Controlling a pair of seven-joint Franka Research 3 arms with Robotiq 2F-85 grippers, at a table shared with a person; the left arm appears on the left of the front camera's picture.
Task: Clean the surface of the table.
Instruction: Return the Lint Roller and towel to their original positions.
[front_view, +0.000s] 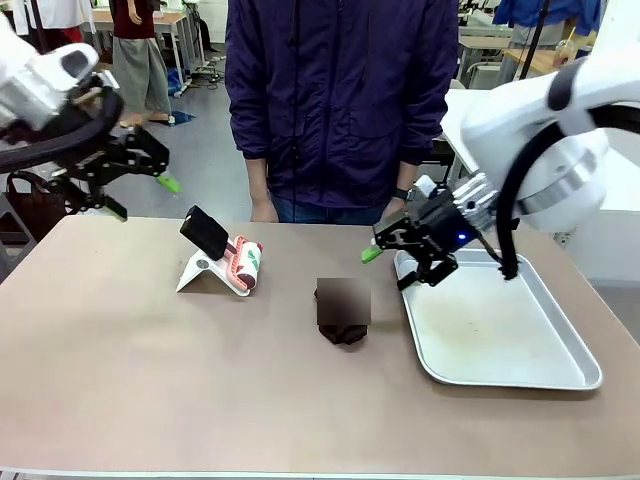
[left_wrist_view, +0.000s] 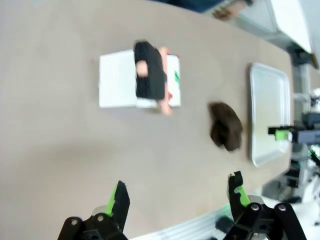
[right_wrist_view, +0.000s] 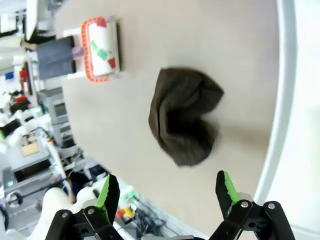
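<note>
On the table (front_view: 120, 380), a crumpled dark cloth (front_view: 343, 331) is seen just below the right gripper (front_view: 390, 266), jaws spread empty; the left gripper (front_view: 140, 196) is held open above the far-left edge.

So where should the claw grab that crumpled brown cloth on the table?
Probably from straight above, at the raised folded hump in the middle of the brown cloth. It lies in a soft bunched heap on the table, so the flat edges give nothing to pinch. The open right claw, beside it over the tray, is nearest.
</note>
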